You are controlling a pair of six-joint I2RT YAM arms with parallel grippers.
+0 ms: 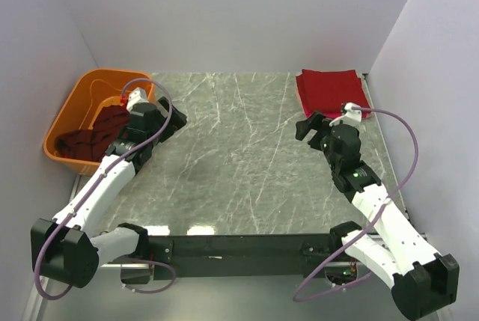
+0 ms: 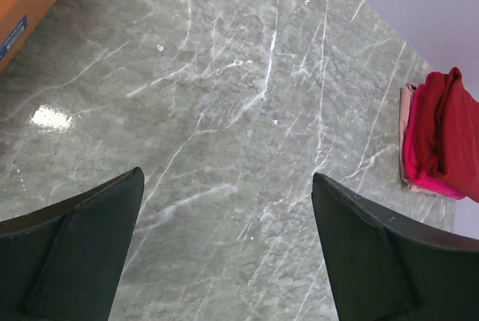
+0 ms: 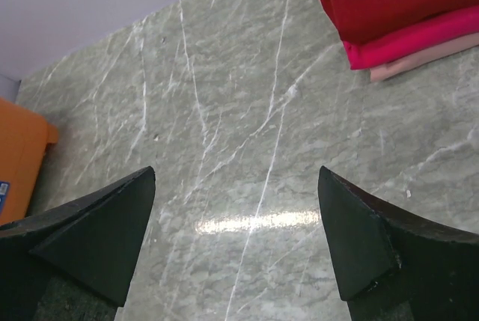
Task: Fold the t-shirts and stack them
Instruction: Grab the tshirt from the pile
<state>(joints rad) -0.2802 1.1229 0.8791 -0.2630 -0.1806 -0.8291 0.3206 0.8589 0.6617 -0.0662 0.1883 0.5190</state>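
While left claw (image 2: 227,175) and right claw (image 3: 236,171) gape empty, stacked t-shirts (image 1: 330,89) lie just beyond the right.

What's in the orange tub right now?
A crumpled dark maroon t-shirt lies in the orange tub. The left arm covers the tub's near right corner, and anything beneath the shirt is hidden.

The left arm (image 1: 105,179) and right arm (image 1: 378,212) stretch away from the near edge, the left tool (image 2: 228,179) and right tool (image 3: 236,173) both spread wide.
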